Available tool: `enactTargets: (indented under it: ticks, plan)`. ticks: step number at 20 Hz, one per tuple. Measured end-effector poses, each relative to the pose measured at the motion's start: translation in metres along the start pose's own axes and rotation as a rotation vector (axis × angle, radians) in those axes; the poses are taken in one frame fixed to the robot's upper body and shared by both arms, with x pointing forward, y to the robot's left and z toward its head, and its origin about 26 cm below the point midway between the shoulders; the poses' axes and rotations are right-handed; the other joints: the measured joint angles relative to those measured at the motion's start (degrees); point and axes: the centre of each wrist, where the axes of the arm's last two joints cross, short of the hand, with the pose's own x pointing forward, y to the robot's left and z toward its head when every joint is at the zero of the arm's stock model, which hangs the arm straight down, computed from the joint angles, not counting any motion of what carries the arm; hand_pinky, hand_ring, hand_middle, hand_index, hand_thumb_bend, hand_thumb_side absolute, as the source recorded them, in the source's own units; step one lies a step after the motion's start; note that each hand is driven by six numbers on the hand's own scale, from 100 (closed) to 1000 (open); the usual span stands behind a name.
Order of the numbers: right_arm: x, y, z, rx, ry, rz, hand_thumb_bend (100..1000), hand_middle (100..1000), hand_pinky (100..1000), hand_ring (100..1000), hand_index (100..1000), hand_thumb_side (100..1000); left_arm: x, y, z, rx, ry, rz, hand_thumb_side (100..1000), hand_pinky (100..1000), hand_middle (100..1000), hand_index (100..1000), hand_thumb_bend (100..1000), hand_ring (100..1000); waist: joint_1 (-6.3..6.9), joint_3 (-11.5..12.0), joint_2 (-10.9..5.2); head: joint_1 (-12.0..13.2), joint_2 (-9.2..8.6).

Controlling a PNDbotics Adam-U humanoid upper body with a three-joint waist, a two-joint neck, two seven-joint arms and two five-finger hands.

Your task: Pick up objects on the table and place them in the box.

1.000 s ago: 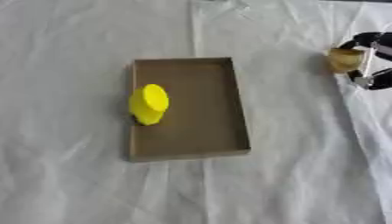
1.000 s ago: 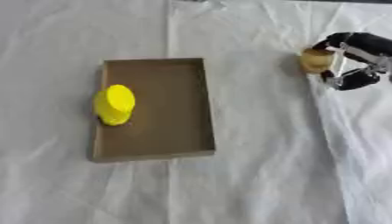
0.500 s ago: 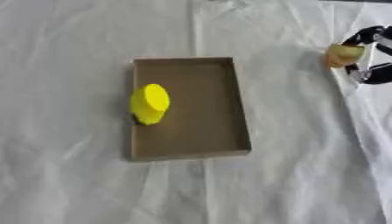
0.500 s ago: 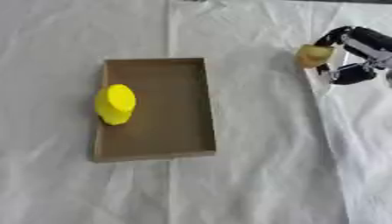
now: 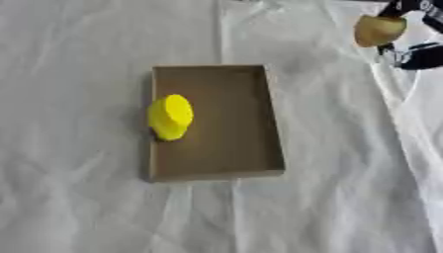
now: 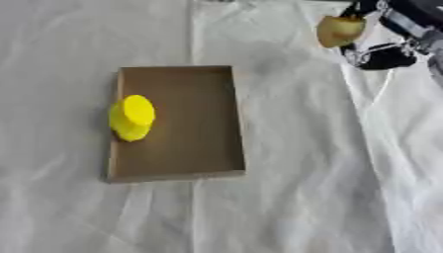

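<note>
A shallow brown box (image 5: 227,148) lies in the middle of the white cloth. A yellow rounded object (image 5: 169,116) leans against the box's left wall, partly over the rim. At the top right my right hand (image 6: 387,37) is shut on a tan, rounded object (image 6: 338,30) and holds it above the cloth, up and to the right of the box. My left hand shows in neither view.
A white cloth (image 5: 78,59) with creases covers the table. A fold in it runs down the right side (image 5: 407,128).
My right hand has risen with the tan object and moved toward the top edge of the view. The box and the yellow object have not moved.
</note>
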Motion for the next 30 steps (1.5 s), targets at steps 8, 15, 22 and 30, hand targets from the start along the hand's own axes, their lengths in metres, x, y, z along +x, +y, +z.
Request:
enactTargets:
  ticks: [8,15,22,30]
  plan:
    - [0.070,-0.002,-0.052,0.126,-0.323,0.029,100,513,812,693,667,100,0.000,-0.001,-0.001,-0.005,0.001,0.011,511,885,785,820,350,798,-0.46,1.1,-0.70,-1.0,0.04]
    - [0.090,0.017,-0.077,0.219,-0.430,0.000,100,526,817,709,680,100,0.000,-0.002,-0.001,-0.007,0.002,0.018,509,885,785,819,352,798,-0.82,1.6,-1.12,-1.2,0.55]
    - [0.096,0.036,-0.095,0.301,-0.494,-0.028,100,529,819,715,684,100,0.001,-0.003,-0.001,-0.011,0.003,0.026,510,885,785,819,353,798,-0.84,1.9,-1.24,-1.3,0.60]
    - [0.111,0.064,-0.106,0.392,-0.560,-0.008,100,570,813,748,715,100,0.001,-0.004,-0.002,-0.013,0.005,0.031,510,886,785,819,353,798,-0.83,2.0,-1.25,-1.5,0.59]
